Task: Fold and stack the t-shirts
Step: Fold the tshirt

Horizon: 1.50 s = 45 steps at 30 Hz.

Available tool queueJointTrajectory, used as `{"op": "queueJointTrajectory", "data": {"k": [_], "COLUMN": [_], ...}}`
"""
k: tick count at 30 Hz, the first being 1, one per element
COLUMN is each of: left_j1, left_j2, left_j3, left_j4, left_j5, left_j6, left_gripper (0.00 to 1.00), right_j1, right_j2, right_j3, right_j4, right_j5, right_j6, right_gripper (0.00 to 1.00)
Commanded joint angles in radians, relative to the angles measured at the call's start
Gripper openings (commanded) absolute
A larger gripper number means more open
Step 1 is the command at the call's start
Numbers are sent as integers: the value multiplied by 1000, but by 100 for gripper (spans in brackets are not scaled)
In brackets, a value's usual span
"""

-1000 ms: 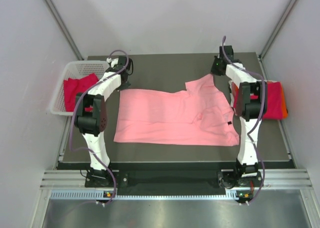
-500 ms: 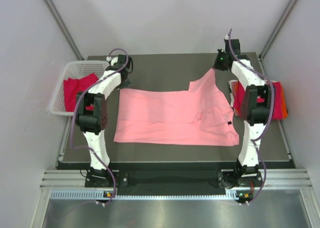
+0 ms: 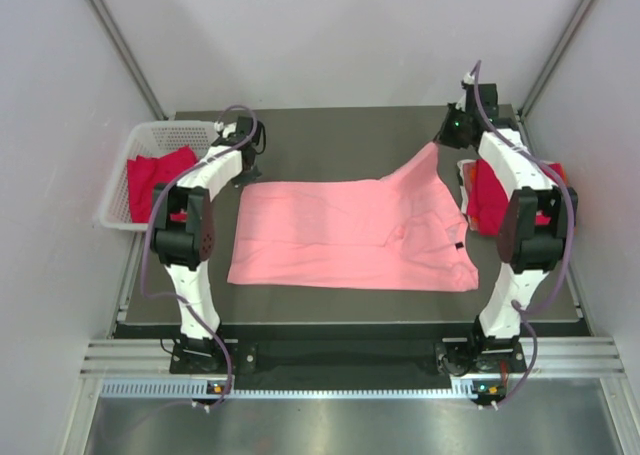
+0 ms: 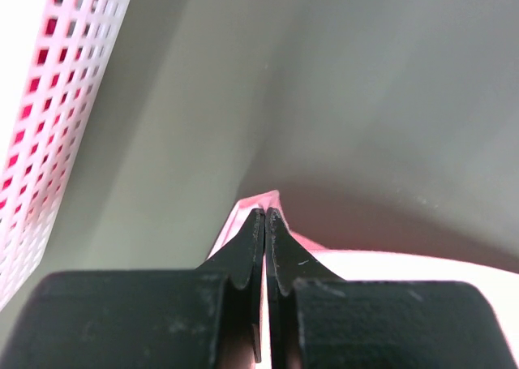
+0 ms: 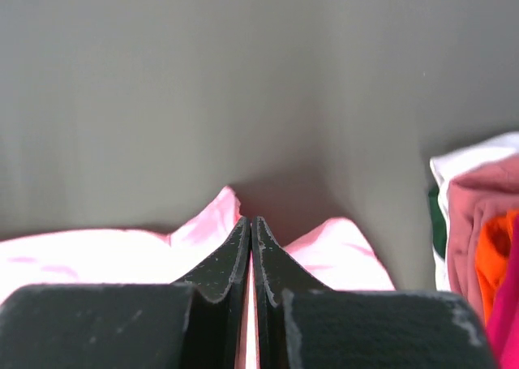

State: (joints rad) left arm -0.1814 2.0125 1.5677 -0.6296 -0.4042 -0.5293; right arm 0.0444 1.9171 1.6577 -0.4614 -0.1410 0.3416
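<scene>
two grippers each pinch a far corner of the salmon-pink t-shirt (image 3: pixel 350 237), which lies spread across the middle of the table (image 3: pixel 330 135), its near edge straight and flat toward 6 o'clock. the left gripper (image 3: pixel 244 163) is at the shirt's 10 o'clock corner, low over the table. in its wrist view the jaws are pressed together with a small tip of pink cloth caught between them. the right gripper (image 3: pixel 447 141) is at the 1 o'clock corner, where the cloth stands up in a narrow peak that runs to the jaws. the right wrist view shows them closed tight, with pink cloth bulging on both sides. a few creases cross the shirt's right half, while the left half lies smooth.

at the table's 10 o'clock edge sits a white mesh basket (image 3: pixel 165 126) holding a crumpled crimson tee (image 3: pixel 155 180). at 3 o'clock, partly under the right arm, rests a pile of tees (image 3: pixel 485 200), crimson from above. the right wrist view shows an orange layer (image 5: pixel 496 251) and a white edge (image 5: pixel 470 154) in that pile, near the pink shirt's corner but apart from it.
</scene>
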Motion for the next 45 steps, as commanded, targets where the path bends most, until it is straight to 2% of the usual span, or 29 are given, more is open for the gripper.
{"op": "queueJointTrajectory", "data": {"k": [1, 14, 23, 28, 35, 45], "left_j1": [7, 5, -4, -23, -21, -24], "left_j2": [-84, -213, -199, -169, -149, -254], "left_j3": [-24, -185, -180, -135, -89, -210], "left_j4": [14, 73, 131, 113, 73, 122], "left_j5": [2, 7, 61, 36, 7, 28], "left_j6": [-1, -8, 15, 15, 15, 5], "left_gripper": [0, 0, 0, 0, 0, 0], "right_j1": [-11, -9, -9, -11, -25, -8], "right_j2": [-101, -280, -414, -415, -379, -539], "right_j3": [-42, -301, -464, -444, -335, -461], "right_j4": [38, 89, 90, 60, 0, 18], "right_j5": [-23, -48, 47, 135, 208, 270], "right_j6": [0, 7, -18, -30, -26, -36], "right_gripper": [0, 0, 0, 0, 0, 0]}}
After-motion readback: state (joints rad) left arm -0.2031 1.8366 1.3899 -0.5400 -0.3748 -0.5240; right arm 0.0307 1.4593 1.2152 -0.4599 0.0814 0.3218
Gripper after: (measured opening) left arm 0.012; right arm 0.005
